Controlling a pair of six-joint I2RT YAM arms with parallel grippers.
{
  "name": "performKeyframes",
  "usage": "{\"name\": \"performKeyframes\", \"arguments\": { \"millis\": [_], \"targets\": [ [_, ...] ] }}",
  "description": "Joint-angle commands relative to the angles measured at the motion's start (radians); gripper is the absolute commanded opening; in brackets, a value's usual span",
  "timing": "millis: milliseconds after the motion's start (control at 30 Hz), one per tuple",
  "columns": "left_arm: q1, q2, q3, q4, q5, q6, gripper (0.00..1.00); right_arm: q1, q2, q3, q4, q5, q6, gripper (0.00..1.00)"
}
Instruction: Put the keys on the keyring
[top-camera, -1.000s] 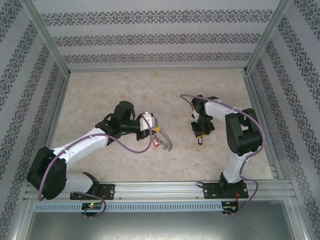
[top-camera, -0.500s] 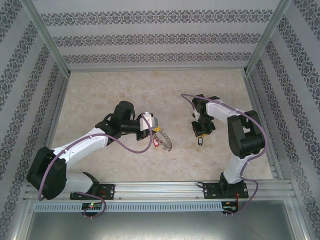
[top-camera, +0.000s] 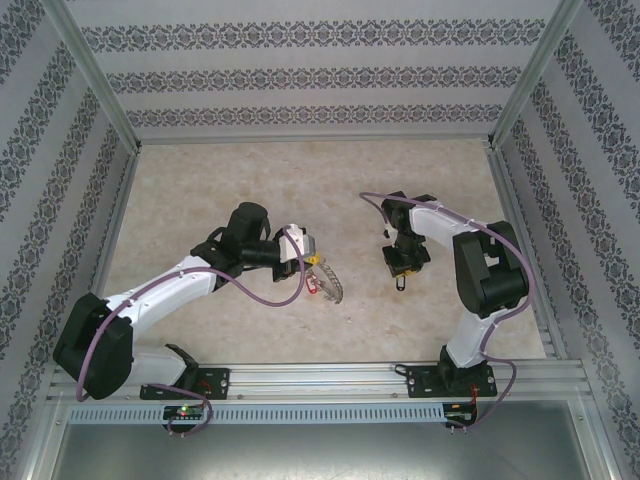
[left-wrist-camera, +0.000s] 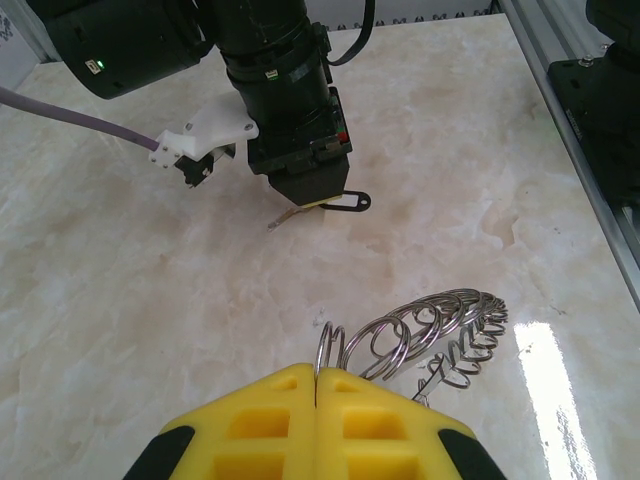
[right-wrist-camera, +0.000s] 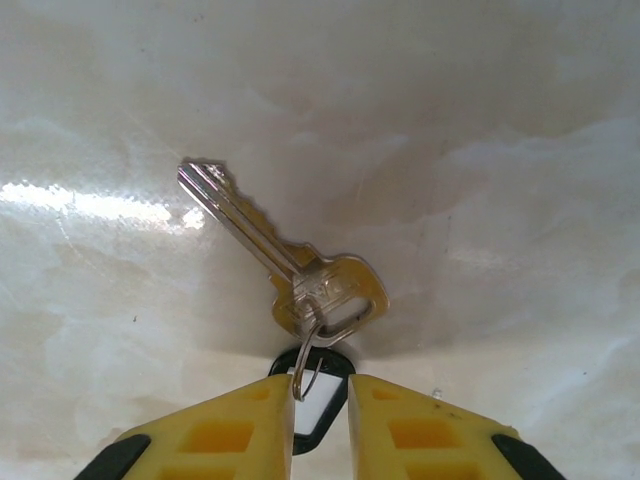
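My left gripper (left-wrist-camera: 317, 372) is shut, its yellow fingertips pinching one loop of the keyring (left-wrist-camera: 430, 325), a curved row of silvery wire rings held above the marble. From above, the keyring (top-camera: 331, 284) trails from the left gripper (top-camera: 315, 265), with a red bit (top-camera: 313, 285) beside it. My right gripper (right-wrist-camera: 320, 385) has its fingers narrowly apart around a black tag (right-wrist-camera: 322, 405) with a white label. A small split ring (right-wrist-camera: 308, 360) links the tag to a brassy key (right-wrist-camera: 270, 255) pointing away to the left. The right gripper (left-wrist-camera: 310, 195) holds key (left-wrist-camera: 290, 215) and tag (left-wrist-camera: 345, 203) close to the table.
Both arms work mid-table on a pale marble top (top-camera: 200, 190). Patterned walls and metal posts (top-camera: 95, 75) close in the back and sides. An aluminium rail (top-camera: 320, 378) runs along the near edge by the arm bases.
The right arm has shifted slightly, its gripper staying at the key and tag. The left arm and the keyring have not moved.
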Motion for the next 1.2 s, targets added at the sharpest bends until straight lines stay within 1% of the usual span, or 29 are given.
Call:
{"name": "performKeyframes", "arguments": {
  "millis": [0,100,267,333,433,567,700,800,867,967,1167],
  "targets": [
    [-0.004,-0.015,0.014,-0.004,0.022,0.005,0.00,0.009,0.020,0.013,-0.014,0.028,0.014,0.22],
    [-0.003,-0.014,0.014,-0.006,0.023,0.004,0.00,0.010,0.025,0.012,-0.012,0.027,0.012,0.20],
    [-0.002,-0.010,0.018,-0.007,0.021,0.002,0.00,0.010,0.017,0.015,-0.012,0.035,-0.003,0.09],
    [-0.002,-0.010,0.023,-0.009,0.016,-0.007,0.00,0.011,-0.011,0.008,0.005,0.022,-0.025,0.03],
    [-0.002,-0.004,0.036,-0.017,0.009,-0.031,0.00,0.014,-0.069,-0.009,0.043,-0.011,-0.081,0.00],
    [-0.001,0.001,0.036,-0.013,0.006,-0.043,0.00,0.032,-0.170,-0.046,0.107,-0.084,-0.169,0.00],
    [-0.001,-0.015,0.025,0.023,-0.003,-0.035,0.00,0.067,-0.307,-0.104,0.186,-0.243,-0.284,0.00],
    [0.002,-0.009,0.063,-0.016,0.004,0.003,0.00,0.119,-0.395,-0.117,0.197,-0.311,-0.393,0.00],
    [0.001,-0.002,0.088,-0.037,0.013,0.017,0.00,0.138,-0.450,-0.125,0.205,-0.374,-0.462,0.00],
    [0.001,0.007,0.101,-0.034,0.023,0.016,0.00,0.159,-0.519,-0.130,0.222,-0.434,-0.530,0.00],
    [0.001,0.008,0.073,0.038,0.029,-0.009,0.00,0.181,-0.617,-0.115,0.262,-0.544,-0.547,0.00]
  ]
}}
